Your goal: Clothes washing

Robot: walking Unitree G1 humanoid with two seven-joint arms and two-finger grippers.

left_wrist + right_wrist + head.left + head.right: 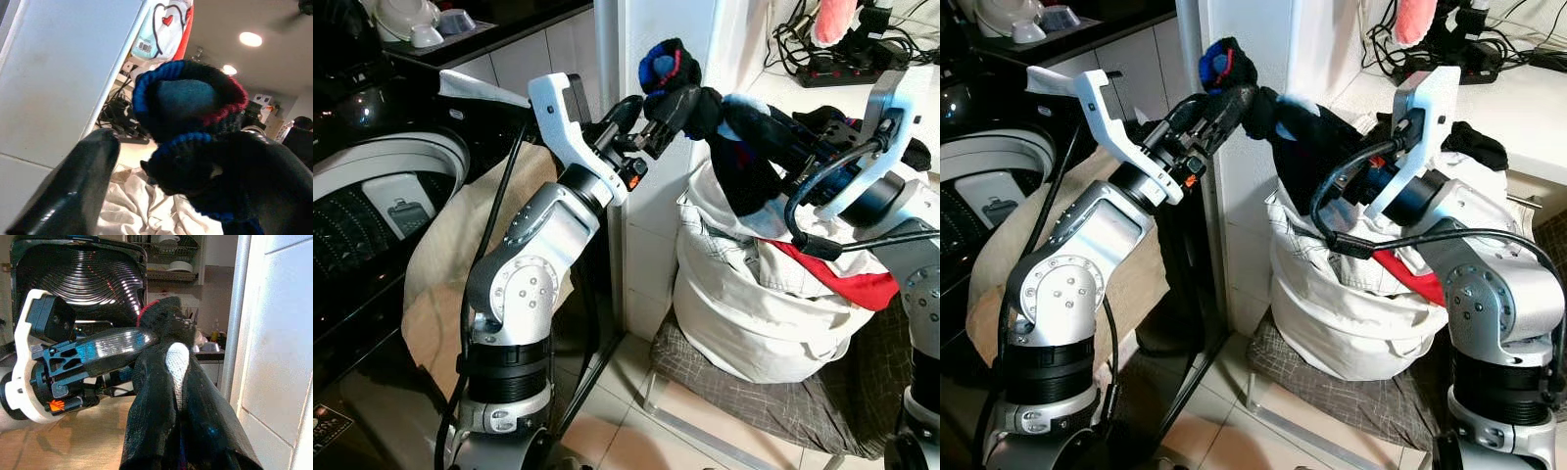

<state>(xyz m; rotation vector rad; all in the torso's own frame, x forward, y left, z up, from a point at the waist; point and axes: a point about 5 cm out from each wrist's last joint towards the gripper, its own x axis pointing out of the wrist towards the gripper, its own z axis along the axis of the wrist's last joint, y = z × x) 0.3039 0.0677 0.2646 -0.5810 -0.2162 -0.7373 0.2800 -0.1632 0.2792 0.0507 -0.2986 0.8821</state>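
Both arms are up near the middle of the frame, at one dark sock (pixel 671 69) with a blue and red cuff. The left gripper (pixel 658 125) has its fingers open around the cuff end, just right of centre near the top, right against the white tiled pillar (pixel 651 196). In the left wrist view you can see one black finger (pixel 73 191) beside the bunched-up cuff, with the other side buried in the knit. The right gripper (pixel 181 431) is clamped on the other end of the same sock; in the right wrist view the fabric is squeezed between its two dark fingers, with a white patch showing at the pinch.

The sock hangs from the right gripper, above a white laundry bag (pixel 744 313) stuffed with clothes, including something red (pixel 847 279) on the right. The bag sits on a grey checked seat (pixel 754 397) in the lower right. The washing machine (pixel 372 206) is at the far left, lid up, with a beige cloth (pixel 450 245) draped over its edge behind the left arm.
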